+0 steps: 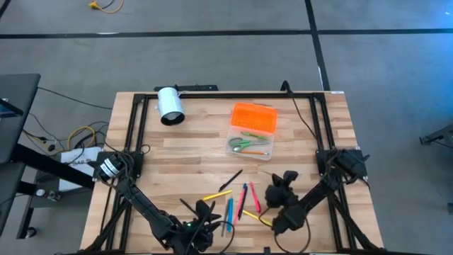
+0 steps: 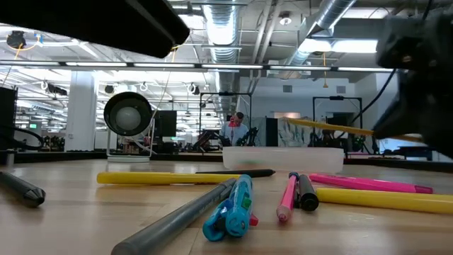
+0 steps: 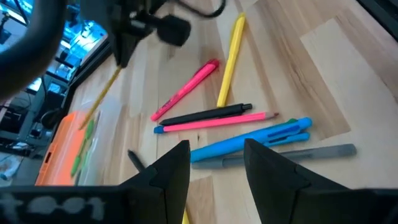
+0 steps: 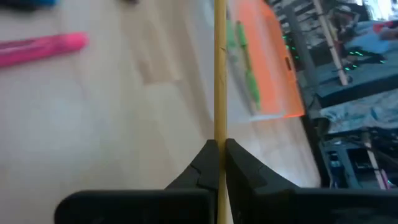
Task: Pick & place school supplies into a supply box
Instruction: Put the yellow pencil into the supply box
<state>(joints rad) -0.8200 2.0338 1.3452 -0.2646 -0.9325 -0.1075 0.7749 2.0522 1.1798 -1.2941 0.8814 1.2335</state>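
Right gripper pinches a yellow pencil above scattered pens (left gripper spread), supply box beyond.

Light wooden plank table, black frame along edges. White cylinder on its side near far left. Supply box open at centre-right, orange lid laid flat. Loose near front edge: yellow pen, black pen, blue pen, pink highlighter.

Bare table before supply box; pens clutter the near edge.
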